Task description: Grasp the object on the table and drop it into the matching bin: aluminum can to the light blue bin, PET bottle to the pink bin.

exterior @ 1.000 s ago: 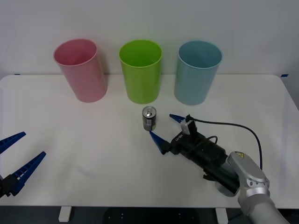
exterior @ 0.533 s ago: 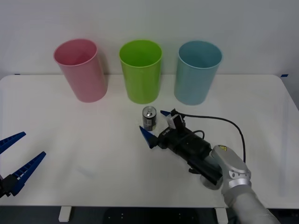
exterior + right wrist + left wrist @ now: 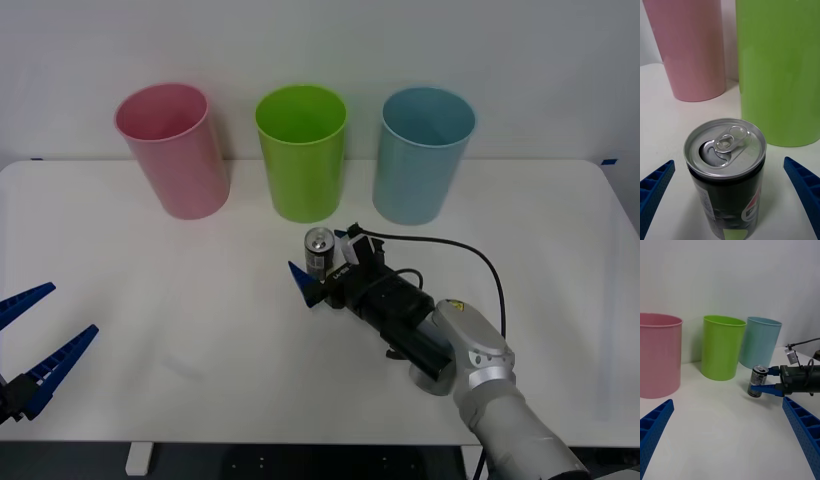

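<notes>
The right gripper (image 3: pixel 322 263) has slid forward and to the left across the table (image 3: pixel 180 300) over the past second, its blue fingers now reaching either side of the aluminum can (image 3: pixel 319 252), where before they stood short of it to the right. The can stands upright, its long axis vertical, silver top and pull tab facing up, near the middle of the table in front of the lime green bin (image 3: pixel 301 152). In the right wrist view the can (image 3: pixel 725 176) sits squarely between the two fingers, with clear white table showing on both sides, so the jaws are wide apart and appear to touch nothing. The right arm is plainly the nearer one; the left gripper (image 3: pixel 35 345) waits, jaws spread and empty, at the near left edge of the table. The light blue bin (image 3: pixel 423 153), where a can belongs, stands at the far right of the row, just beyond the working arm; the pink bin (image 3: pixel 173 150) stands far left. Closing on the can looks to be the next step.
</notes>
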